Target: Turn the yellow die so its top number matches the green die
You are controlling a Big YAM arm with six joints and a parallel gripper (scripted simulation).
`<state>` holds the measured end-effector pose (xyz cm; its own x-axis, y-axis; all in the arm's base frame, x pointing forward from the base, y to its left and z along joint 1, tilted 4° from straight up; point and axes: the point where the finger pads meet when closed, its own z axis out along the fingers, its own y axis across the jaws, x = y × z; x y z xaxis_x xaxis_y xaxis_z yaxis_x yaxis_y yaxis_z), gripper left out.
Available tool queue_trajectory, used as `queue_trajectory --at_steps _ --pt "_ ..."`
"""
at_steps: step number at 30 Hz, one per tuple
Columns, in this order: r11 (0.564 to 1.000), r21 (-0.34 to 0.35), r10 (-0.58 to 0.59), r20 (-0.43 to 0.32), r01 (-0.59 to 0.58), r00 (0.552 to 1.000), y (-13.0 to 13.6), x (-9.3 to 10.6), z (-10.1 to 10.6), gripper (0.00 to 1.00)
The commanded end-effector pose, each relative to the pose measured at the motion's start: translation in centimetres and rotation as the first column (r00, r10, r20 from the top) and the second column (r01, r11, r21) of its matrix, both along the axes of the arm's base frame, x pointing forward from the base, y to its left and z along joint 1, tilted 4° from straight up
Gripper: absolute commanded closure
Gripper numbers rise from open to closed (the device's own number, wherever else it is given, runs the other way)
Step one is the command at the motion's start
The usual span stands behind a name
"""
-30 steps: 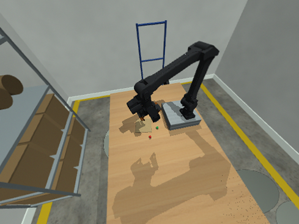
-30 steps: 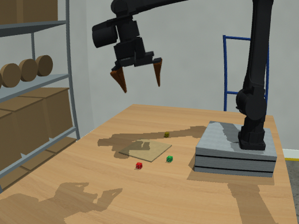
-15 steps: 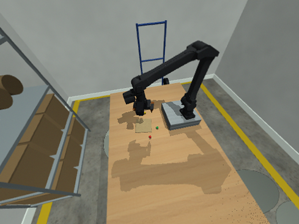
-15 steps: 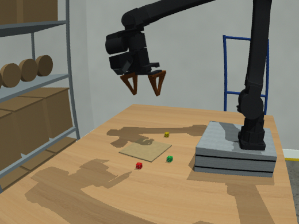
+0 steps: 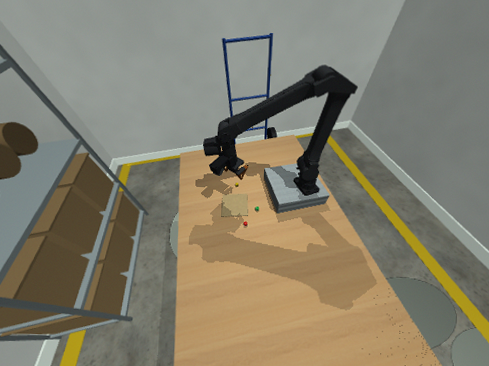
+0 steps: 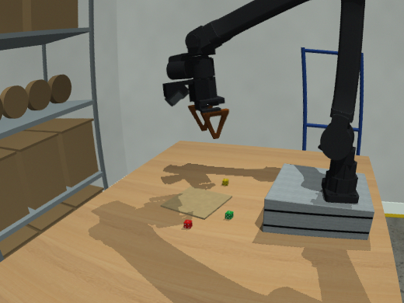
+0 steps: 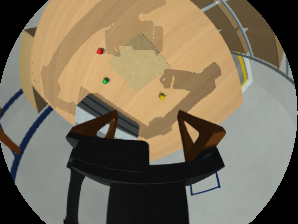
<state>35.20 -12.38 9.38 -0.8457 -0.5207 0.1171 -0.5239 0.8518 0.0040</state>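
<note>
The small yellow die (image 5: 236, 185) (image 6: 224, 182) (image 7: 161, 96) lies on the bare table just beyond the far edge of the thin tan mat (image 5: 233, 208) (image 6: 202, 202) (image 7: 136, 66). The green die (image 5: 256, 208) (image 6: 228, 214) (image 7: 105, 80) lies off the mat by its right corner. The red die (image 5: 245, 223) (image 6: 188, 224) (image 7: 100, 50) lies at the mat's near corner. The pips are too small to read. My gripper (image 5: 237, 171) (image 6: 210, 133) (image 7: 147, 113) is open and empty. It hangs high above the table, roughly over the yellow die.
The arm's grey base block (image 5: 284, 195) (image 6: 295, 194) stands right of the dice. A metal shelf rack (image 5: 99, 197) (image 6: 97, 128) with cardboard boxes runs along the table's left side. A blue hand truck (image 5: 229, 87) (image 6: 304, 97) stands behind the table.
</note>
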Motion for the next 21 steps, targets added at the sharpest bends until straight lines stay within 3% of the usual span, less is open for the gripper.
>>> queue_trajectory --at_steps 1,2,5,12,17,21 --pt "0.989 -0.013 -0.148 0.032 0.148 0.988 -1.3 0.1 -0.5 0.0" --pt "0.989 -0.013 -0.148 0.032 0.148 0.988 -1.3 0.1 -0.5 0.0" --pt "0.957 -0.019 -0.288 0.072 0.29 0.955 -3.6 -0.5 -0.7 0.0" --pt "0.856 -0.017 -0.513 0.1 0.517 0.853 -7.2 -2.3 -2.6 0.0" --pt "0.858 -0.015 -0.507 0.13 0.513 0.852 -7.0 -1.4 -1.7 0.0" --pt "0.856 -0.017 -0.512 0.118 0.517 0.851 -7.0 -1.7 -1.7 0.0"
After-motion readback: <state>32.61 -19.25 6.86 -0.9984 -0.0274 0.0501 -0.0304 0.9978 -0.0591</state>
